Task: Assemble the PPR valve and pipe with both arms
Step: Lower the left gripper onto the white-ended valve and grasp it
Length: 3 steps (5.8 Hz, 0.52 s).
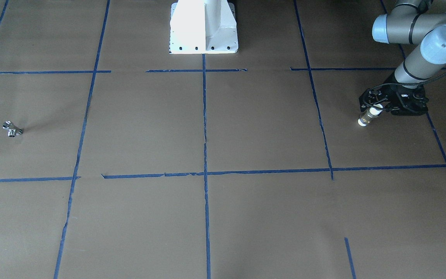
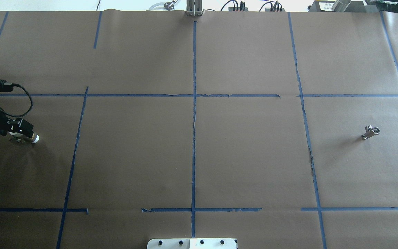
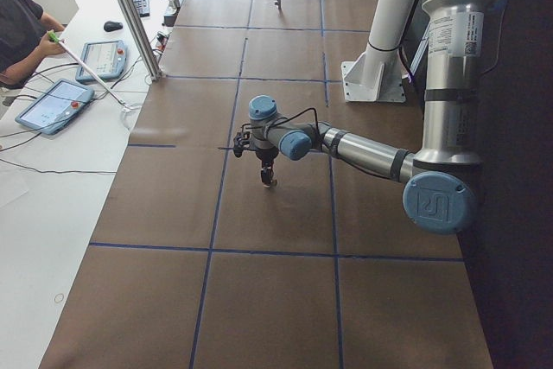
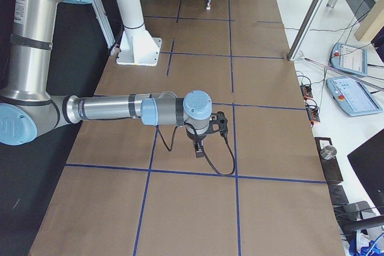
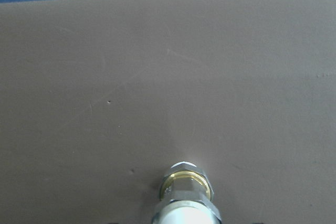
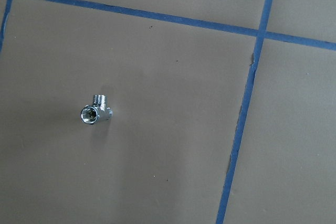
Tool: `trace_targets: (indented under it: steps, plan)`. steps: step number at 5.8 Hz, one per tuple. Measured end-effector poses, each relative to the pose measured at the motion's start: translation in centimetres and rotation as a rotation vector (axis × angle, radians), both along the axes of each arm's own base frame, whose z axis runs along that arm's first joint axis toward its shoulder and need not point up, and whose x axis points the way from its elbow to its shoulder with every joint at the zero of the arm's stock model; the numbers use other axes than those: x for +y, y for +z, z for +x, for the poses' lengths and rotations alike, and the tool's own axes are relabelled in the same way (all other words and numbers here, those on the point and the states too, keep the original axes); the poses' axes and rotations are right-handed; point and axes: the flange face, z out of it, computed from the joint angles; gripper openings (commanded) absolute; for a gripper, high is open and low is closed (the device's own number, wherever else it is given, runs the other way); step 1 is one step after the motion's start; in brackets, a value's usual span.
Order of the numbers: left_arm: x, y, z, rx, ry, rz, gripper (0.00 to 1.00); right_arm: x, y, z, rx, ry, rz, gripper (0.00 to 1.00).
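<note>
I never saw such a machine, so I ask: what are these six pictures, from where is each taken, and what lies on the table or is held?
This is a robot with two jointed arms, each ending in a two-finger pincer. Two pictures look down on the brown table, one from behind the robot, one facing it. Two look along the table from its ends. Two come from cameras on the wrists. The left pincer is closed on the PPR valve, a short white-and-brass cylinder. The pipe, a small silver T-shaped fitting, lies on the table at the robot's right; the right wrist camera looks down on it. The right pincer shows only from the side; I cannot tell if it is open.
</note>
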Motion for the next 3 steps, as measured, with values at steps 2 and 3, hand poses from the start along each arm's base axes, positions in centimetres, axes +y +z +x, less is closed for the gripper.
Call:
trace_targets:
  steps: [2,3]
  plan:
    - [-0.18,-0.17,0.13,-0.003,-0.002,0.008,0.04,0.02,0.01,0.01,-0.001,0.001,-0.001,1.00]
    - [-0.42,-0.41,0.22,-0.007,-0.006,0.018,0.00,0.02,-0.04,-0.01,-0.006,0.001,-0.001,1.00]
